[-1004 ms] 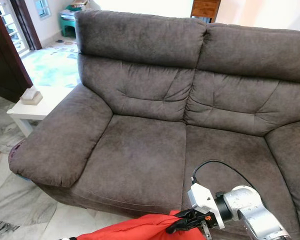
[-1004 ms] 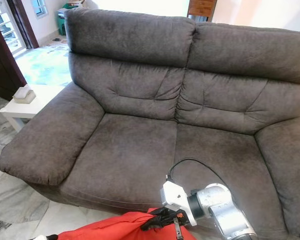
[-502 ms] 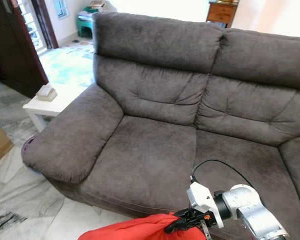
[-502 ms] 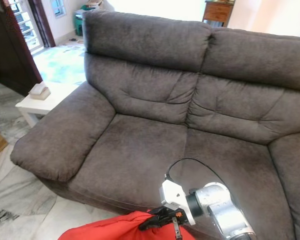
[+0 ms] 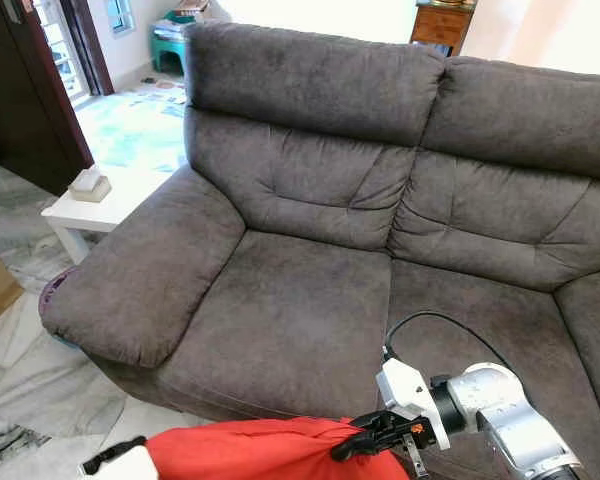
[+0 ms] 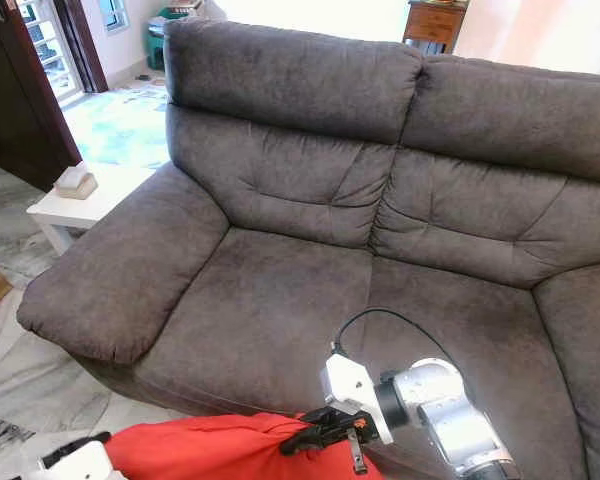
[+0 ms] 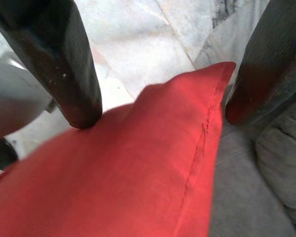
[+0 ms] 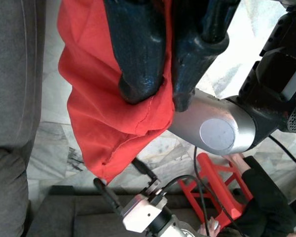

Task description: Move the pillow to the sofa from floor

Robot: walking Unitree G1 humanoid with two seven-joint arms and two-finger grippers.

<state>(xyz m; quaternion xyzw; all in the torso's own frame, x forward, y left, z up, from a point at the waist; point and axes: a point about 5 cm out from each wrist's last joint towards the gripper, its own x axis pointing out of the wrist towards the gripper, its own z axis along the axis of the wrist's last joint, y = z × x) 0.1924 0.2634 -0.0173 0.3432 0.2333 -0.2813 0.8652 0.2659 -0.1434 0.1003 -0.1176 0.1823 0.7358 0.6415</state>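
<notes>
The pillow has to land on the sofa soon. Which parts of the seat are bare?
Both seat cushions of the sofa are bare, from the armrest across to the far side. The front edge is crowded: the right gripper pinches the red pillow there.

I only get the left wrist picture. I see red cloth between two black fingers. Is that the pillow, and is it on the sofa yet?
Observer: It's the red pillow, held in the air in front of the grey sofa's seat, not on it.
Child: Is the other hand helping?
Observer: Yes, the right gripper pinches the pillow's edge, fingers shut on the cloth.
Child: And my hand?
Observer: The left gripper has the pillow's corner between its fingers; whether it squeezes is unclear.
Child: Anything next to the sofa?
Observer: A small white side table stands beside the armrest.
</notes>
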